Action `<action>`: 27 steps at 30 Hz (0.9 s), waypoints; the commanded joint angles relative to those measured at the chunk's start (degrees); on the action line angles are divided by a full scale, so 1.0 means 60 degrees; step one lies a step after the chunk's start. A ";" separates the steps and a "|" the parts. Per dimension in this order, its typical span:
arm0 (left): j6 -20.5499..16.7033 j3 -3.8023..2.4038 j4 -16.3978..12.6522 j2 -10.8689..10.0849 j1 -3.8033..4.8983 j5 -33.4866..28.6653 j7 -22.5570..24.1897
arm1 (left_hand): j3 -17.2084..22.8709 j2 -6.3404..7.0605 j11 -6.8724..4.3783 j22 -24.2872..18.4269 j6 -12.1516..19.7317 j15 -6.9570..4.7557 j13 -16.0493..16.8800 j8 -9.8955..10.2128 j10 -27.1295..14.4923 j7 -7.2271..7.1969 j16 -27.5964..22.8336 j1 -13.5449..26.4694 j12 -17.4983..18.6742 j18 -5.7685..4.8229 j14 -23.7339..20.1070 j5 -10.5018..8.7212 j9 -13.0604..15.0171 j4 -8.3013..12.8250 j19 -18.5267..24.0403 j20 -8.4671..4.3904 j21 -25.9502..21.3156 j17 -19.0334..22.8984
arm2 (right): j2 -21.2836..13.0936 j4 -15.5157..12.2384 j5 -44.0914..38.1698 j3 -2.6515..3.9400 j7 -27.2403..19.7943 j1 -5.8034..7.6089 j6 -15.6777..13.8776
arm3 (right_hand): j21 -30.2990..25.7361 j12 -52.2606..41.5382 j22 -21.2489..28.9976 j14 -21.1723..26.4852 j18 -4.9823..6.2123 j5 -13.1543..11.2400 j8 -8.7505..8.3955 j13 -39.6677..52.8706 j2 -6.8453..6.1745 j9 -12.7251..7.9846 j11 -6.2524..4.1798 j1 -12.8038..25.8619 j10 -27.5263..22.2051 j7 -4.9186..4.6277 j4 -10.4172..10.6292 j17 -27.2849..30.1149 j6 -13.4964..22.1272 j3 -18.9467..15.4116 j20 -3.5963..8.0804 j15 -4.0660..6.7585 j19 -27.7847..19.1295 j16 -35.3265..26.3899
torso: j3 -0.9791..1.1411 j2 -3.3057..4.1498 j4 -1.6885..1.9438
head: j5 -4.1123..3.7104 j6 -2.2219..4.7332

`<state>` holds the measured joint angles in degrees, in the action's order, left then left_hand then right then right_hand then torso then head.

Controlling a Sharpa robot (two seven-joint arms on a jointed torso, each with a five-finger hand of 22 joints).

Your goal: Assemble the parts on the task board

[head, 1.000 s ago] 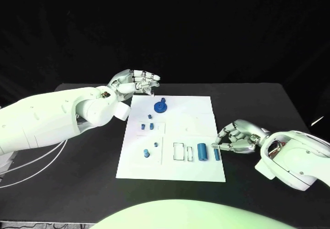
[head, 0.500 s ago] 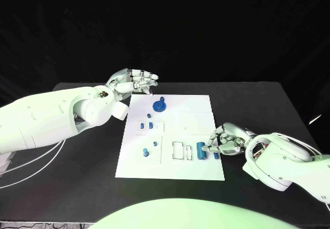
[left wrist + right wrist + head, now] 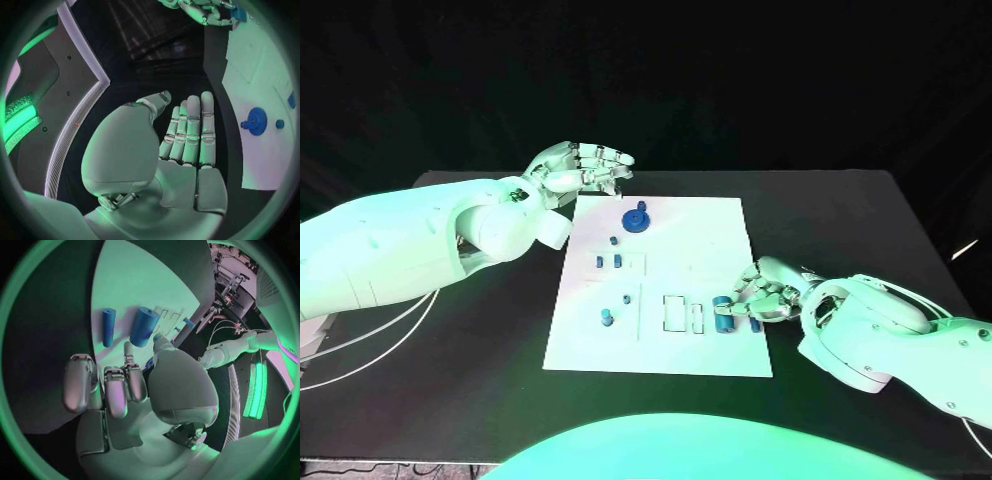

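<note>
Item: task board (image 3: 689,350), white plate lying mid-bench, long side running near to far.

Parts: a gear-like disc (image 3: 636,220) sitting at the far end of the board; small pieces (image 3: 607,263) sitting on the left half; one more (image 3: 607,320) lying nearer; a thick cylinder (image 3: 144,325) and a thin cylinder (image 3: 108,326) lying side by side at the near right, just beside the outlined slots (image 3: 684,315).

Right hand (image 3: 759,298): hanging over the board's right edge, directly above the two cylinders, fingers curled downward and fairly narrow. The wrist view is showing the fingertips (image 3: 128,349) close to the thick cylinder; whether they are touching it, I cannot tell. Nothing is visibly lifted.

Left hand (image 3: 583,168): hovering off the far left corner of the board, holding nothing, fingers lying straight and close together in its wrist view (slightly bent in the head view).

Hazards, judged:
- The cylinders are round and lying loose, so a fingertip arriving off-centre is likely sending one rolling off the right edge onto the bench.
- The two are lying close together; a closing grasp is risking catching both, or knocking the thin one askew.
- Downward pressure near the edge is risking shifting the board (nothing is seen pinning it).
</note>
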<state>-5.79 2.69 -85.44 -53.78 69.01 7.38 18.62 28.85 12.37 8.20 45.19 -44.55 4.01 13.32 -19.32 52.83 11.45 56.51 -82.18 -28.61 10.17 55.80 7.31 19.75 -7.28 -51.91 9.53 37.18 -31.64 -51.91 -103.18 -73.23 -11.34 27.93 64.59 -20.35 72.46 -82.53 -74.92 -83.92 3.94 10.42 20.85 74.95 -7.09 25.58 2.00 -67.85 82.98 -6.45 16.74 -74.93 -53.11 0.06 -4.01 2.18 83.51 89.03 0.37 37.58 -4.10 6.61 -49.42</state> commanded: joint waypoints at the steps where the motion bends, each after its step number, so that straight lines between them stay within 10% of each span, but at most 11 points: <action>1: 0.0179 -0.0006 -0.0026 -0.0003 0.0001 -0.0050 0.0032 | -0.0047 -0.0066 -0.0008 -0.0008 0.0049 0.0024 -0.0009 -0.0034 -0.0090 0.0124 -0.0042 -0.0023 -0.0034 0.0049 -0.0012 0.0018 -0.0006 0.0012 -0.0045 0.0015 -0.0064 -0.0012 | 0.0088 0.0056 -0.0275 -0.0004 0.0200 -0.0052 0.0410 | 0.0045 -0.0060 -0.1239 -0.0933 -0.0090 -0.0070 0.0043 0.0869 0.0030 -0.0009 -0.0005 0.0069 0.0061 0.0005 0.0016 -0.2123 0.0043 -0.0104 -0.0009 -0.0040 0.0136 0.0036 | 0.0007 0.0001 -0.0003 | 0.0008 -0.0016; 21: 0.0189 -0.0006 -0.0045 -0.0068 0.0002 -0.0050 -0.0002 | -0.0047 -0.0085 -0.0006 -0.0014 0.0050 0.0024 -0.0014 -0.0053 -0.0091 0.0127 -0.0047 -0.0035 -0.0046 0.0048 -0.0016 0.0016 -0.0007 0.0006 -0.0053 0.0013 -0.0075 -0.0015 | 0.0376 0.0167 -0.0899 -0.0022 0.0718 -0.0220 0.1485 | 0.0143 -0.0014 -0.1390 -0.0958 -0.0114 -0.0624 0.0301 0.1014 -0.0043 -0.0101 -0.0044 -0.1669 0.0083 0.0050 -0.0039 -0.2254 -0.0064 -0.0420 0.0010 -0.0012 0.0170 0.0078 | 0.0005 0.0001 -0.0005 | 0.0058 -0.0068; 27: 0.0189 -0.0006 -0.0048 -0.0079 0.0002 -0.0050 -0.0007 | -0.0047 -0.0085 -0.0006 -0.0014 0.0050 0.0024 -0.0014 -0.0053 -0.0091 0.0127 -0.0047 -0.0035 -0.0046 0.0048 -0.0016 0.0016 -0.0007 0.0006 -0.0053 0.0013 -0.0075 -0.0015 | 0.0400 0.0140 -0.0725 -0.0024 0.0648 -0.0228 0.0953 | 0.0185 -0.0038 -0.1438 -0.0959 -0.0123 0.0300 0.0415 0.1097 0.0022 -0.0157 -0.0103 -0.1831 0.0146 0.0113 -0.0014 -0.2263 -0.0258 -0.0104 0.0047 0.0036 0.0197 0.0080 | -0.0001 -0.0001 -0.0005 | 0.0059 -0.0056</action>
<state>-5.62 2.69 -85.55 -54.29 69.01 7.38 18.37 28.85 12.37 8.20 45.19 -44.55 4.01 13.33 -19.32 52.83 11.45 56.51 -82.18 -28.61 10.17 55.80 7.31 19.75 -7.28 -51.91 9.53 36.95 -31.64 -49.59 -102.50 -77.98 -10.92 30.56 63.90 -16.02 73.37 -82.89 -74.91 -83.92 3.94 11.75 23.09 74.93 -7.39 24.61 1.40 -78.15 83.62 -5.89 16.66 -74.91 -54.29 -0.75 -3.80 2.17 83.72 89.26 0.38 37.59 -4.13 6.94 -49.82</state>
